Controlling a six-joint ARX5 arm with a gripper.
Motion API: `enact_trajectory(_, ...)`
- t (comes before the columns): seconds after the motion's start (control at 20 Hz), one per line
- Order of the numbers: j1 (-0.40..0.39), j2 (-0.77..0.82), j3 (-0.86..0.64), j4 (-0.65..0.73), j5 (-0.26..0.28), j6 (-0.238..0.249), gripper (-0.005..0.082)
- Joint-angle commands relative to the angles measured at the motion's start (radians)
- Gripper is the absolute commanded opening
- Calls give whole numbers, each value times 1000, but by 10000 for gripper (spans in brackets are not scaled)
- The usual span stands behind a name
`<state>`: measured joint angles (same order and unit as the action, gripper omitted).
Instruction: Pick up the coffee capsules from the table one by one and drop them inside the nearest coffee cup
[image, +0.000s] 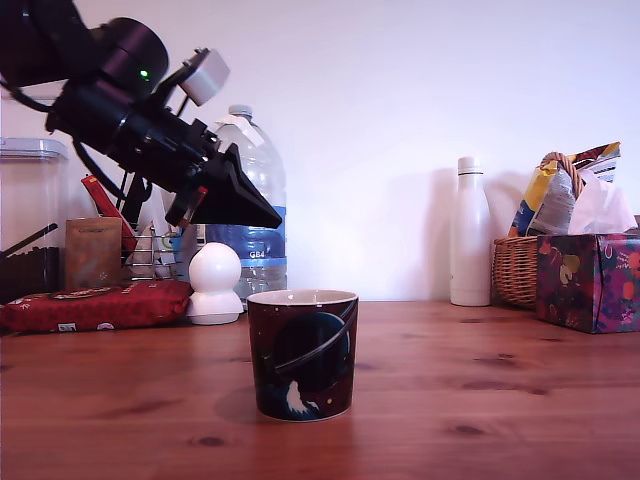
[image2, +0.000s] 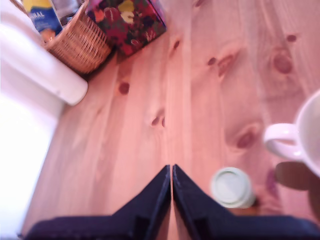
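Black tool (image: 262, 215) raised above the surface (image2: 125, 145), tips pressed together with nothing between them, pale green capsule (image2: 232, 187) upside down on the wood just beside them, planet-printed cup (image: 302, 353) standing in front, white-handled mug (image2: 299, 139) near the capsule.

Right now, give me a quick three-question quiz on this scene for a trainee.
1. How many capsules show in the wrist view?
2. True or false: the gripper is holding a capsule.
3. In the exterior view, what stands just left of the basket? A: mug. B: white bottle. C: tissue box.

Key: 1. One, standing on the table beside the fingers. 2. False: the jaws are shut together with nothing between them. 3. B.
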<state>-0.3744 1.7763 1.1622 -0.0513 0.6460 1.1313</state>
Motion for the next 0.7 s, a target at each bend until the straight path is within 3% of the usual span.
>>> enact_trajectory(0.0,-17,61,34,-44,5,51,-22)
enact_trajectory(0.3,-64,180,211,-233,-21,192,-23)
enact_trajectory(0.65,-99,319,398,-417,-122,350,-24)
